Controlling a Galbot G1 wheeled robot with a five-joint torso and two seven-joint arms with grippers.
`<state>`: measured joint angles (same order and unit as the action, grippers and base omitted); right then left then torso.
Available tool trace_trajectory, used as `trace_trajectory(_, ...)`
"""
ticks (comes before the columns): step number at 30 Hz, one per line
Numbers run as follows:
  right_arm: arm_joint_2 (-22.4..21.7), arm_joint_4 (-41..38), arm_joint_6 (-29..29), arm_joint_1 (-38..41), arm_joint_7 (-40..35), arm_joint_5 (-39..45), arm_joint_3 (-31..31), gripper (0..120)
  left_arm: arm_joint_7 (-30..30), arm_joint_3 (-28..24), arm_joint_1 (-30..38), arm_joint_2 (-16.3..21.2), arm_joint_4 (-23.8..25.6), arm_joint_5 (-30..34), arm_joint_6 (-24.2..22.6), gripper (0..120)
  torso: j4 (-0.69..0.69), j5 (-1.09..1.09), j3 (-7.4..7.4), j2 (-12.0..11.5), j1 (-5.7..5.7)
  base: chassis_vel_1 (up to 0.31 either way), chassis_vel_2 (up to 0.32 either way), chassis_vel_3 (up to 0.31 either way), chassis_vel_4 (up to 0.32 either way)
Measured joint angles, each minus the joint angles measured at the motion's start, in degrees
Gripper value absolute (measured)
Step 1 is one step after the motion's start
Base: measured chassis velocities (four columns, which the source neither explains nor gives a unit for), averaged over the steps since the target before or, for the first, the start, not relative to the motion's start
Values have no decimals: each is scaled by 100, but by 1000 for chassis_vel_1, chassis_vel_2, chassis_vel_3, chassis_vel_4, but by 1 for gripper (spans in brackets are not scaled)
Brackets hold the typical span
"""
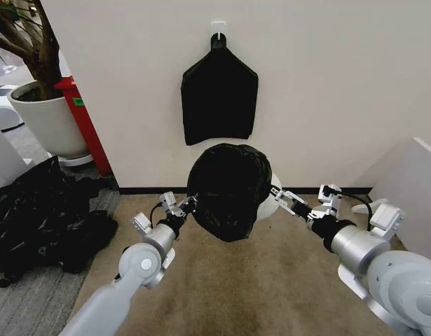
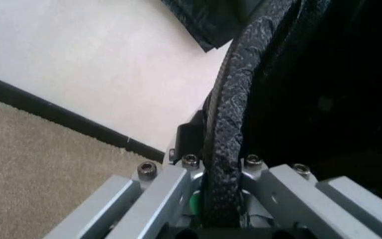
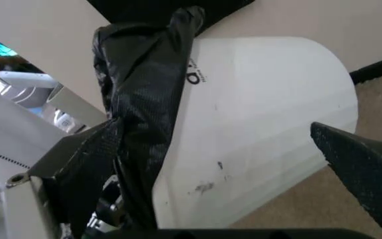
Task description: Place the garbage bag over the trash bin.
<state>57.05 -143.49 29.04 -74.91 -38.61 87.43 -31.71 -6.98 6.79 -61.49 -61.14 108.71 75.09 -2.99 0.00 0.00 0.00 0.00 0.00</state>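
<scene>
Garbage bag [image 1: 229,192], glossy black and puffed out, sits draped over the top of the trash bin [image 1: 268,204], which stands on the tan carpet [image 1: 250,287] close to the white wall [image 1: 341,91]; only a slice of the bin's cream-white side shows past the bag on the robot's right. The left gripper [image 1: 186,204] is at the bag's left edge, and in the left wrist view its fingers [image 2: 157,191] are closed on a bunched, rope-like fold of the bag [image 2: 228,124] that runs up between them. The right gripper [image 1: 279,197] is at the bin's right side, against the bag's edge; in the right wrist view a gathered strip of the bag [image 3: 138,109] hangs down the bin's white wall [image 3: 257,114] by one finger, while the other dark fingertip [image 3: 363,169] stands well apart from it, so the jaws are spread and I cannot tell whether the film is caught on that one finger. On the wall above hangs a flat black bundle [image 1: 219,98] from a hook [image 1: 219,28]. A big heap of black plastic [image 1: 43,213] lies on the floor to the left, near a white plant pot [image 1: 50,122]
</scene>
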Motion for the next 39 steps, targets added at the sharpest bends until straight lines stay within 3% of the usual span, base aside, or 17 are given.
trace_trajectory(21,10,999,146,-239,542,-779,-225,100,-63,6,-2,-12,224,192,-42,1,0,1,0,0,0,0,0,0,0)
trace_trajectory(31,22,60,114,-464,31,9,-766,100,-86,22,77,-29,-4,165,-41,1,-1,-2,-1,0,0,0,0,0,0)
trace_trajectory(39,-7,26,-82,-13,-580,160,-232,100,-45,-33,122,-56,-80,51,-41,1,0,0,0,0,0,0,0,0,0)
